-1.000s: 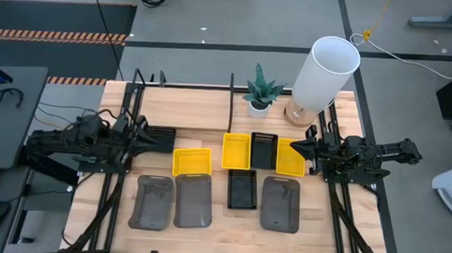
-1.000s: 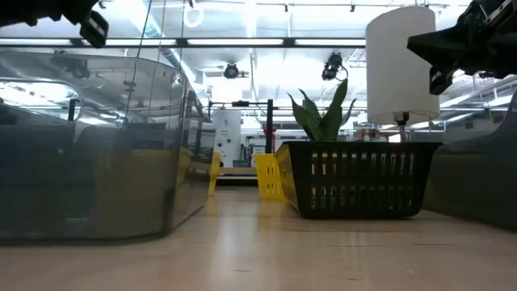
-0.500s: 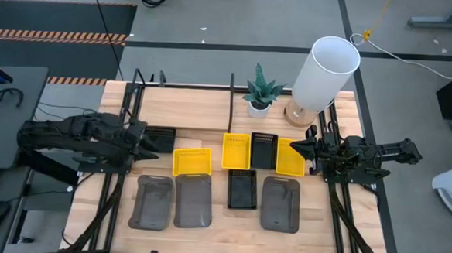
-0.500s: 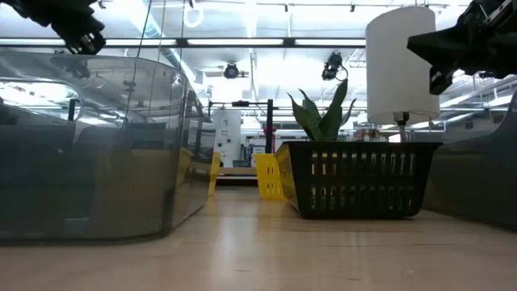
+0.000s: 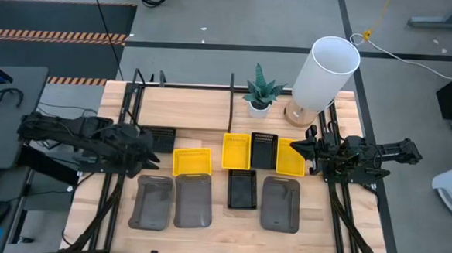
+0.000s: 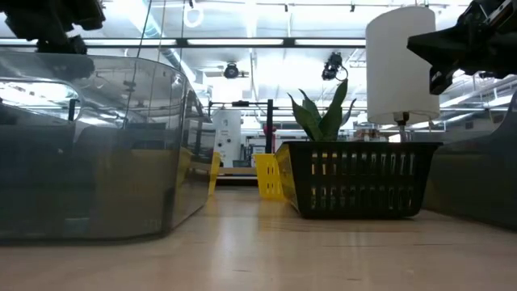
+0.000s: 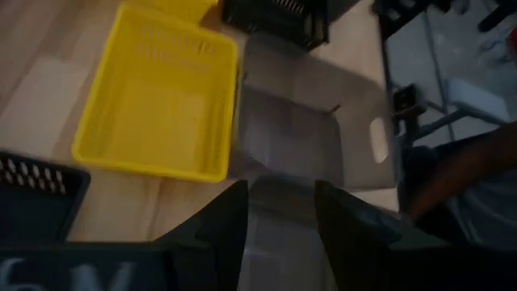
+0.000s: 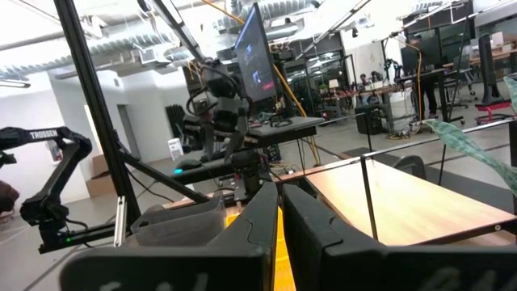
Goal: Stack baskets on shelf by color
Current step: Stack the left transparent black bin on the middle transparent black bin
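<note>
While all nine baskets lie unstacked on the table [image 5: 211,110], the left gripper [image 5: 148,155], fingers spread, hovers above a dark grey basket [image 5: 153,202]; the right gripper [image 5: 308,150], fingers pressed together, waits.

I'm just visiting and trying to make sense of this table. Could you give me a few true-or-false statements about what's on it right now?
1. Three dark grey plastic baskets lie along the table's front edge. True.
2. The left gripper holds a yellow plastic basket. False: its fingers are open and empty, beside that basket.
3. The small green plant in a white pot stands beside the tall white cylinder lamp. True.
4. The right gripper is lifting a black slatted basket. False: it hovers shut, with nothing held.
</note>
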Action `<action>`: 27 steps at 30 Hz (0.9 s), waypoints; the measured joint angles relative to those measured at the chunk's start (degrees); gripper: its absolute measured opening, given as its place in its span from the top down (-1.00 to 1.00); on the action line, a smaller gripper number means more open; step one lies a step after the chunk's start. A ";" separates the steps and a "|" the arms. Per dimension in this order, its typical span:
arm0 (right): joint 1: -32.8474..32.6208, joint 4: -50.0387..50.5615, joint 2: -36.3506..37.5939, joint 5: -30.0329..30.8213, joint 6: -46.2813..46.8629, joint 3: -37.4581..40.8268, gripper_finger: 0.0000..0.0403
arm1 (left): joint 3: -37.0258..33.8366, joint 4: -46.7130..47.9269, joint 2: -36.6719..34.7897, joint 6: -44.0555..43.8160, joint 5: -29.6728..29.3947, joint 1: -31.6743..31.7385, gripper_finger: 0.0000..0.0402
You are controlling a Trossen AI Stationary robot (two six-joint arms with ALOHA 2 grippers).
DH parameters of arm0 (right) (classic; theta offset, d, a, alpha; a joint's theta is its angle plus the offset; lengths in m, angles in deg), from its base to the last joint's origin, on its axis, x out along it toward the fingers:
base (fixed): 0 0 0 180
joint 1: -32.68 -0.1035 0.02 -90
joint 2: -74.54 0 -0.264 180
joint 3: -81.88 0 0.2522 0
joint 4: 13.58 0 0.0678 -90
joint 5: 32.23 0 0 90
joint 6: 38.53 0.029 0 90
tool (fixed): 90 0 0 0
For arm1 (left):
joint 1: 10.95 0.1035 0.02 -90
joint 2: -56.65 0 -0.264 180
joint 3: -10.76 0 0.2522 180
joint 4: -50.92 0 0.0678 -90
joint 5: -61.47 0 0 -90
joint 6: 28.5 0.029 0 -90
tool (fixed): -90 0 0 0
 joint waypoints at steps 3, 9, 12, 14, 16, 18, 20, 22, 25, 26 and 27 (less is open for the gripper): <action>0.00 0.00 0.00 0.00 0.00 0.00 0.87 | 0.00 0.95 1.36 -0.02 -2.63 -1.26 0.28; -0.02 0.00 0.01 0.00 0.00 -0.02 0.87 | 0.04 3.84 5.10 -1.60 -3.63 -4.63 0.26; 0.01 0.00 -0.01 0.00 0.00 0.01 0.87 | 0.04 6.08 7.12 -3.00 -3.70 -6.49 0.24; 0.00 0.00 0.00 0.00 0.00 0.01 0.87 | 0.04 6.02 8.19 -3.54 -3.79 -7.55 0.22; 0.00 0.01 0.00 0.00 0.00 0.01 0.87 | 0.04 5.83 8.99 -4.52 -3.81 -8.45 0.19; 0.01 0.01 0.00 0.00 0.00 -0.01 0.87 | 0.04 5.81 9.82 -5.31 -3.81 -9.32 0.15; 0.00 0.00 0.00 0.00 0.00 0.00 0.87 | 0.04 5.85 10.67 -6.26 -3.81 -10.14 0.12; -0.01 0.01 0.01 0.00 0.00 0.00 0.87 | 0.04 5.92 11.78 -6.45 -3.81 -10.91 0.11; 0.00 0.00 -0.01 0.00 0.00 0.00 0.87 | 0.04 6.42 13.50 -6.43 -4.18 -11.92 0.12; -0.01 0.00 0.00 0.00 0.00 -0.01 0.87 | 0.04 6.85 14.22 -6.40 -4.28 -12.18 0.12; 0.00 0.00 -0.01 0.00 0.00 0.01 0.87 | 0.04 7.18 14.91 -6.25 -4.52 -12.26 0.12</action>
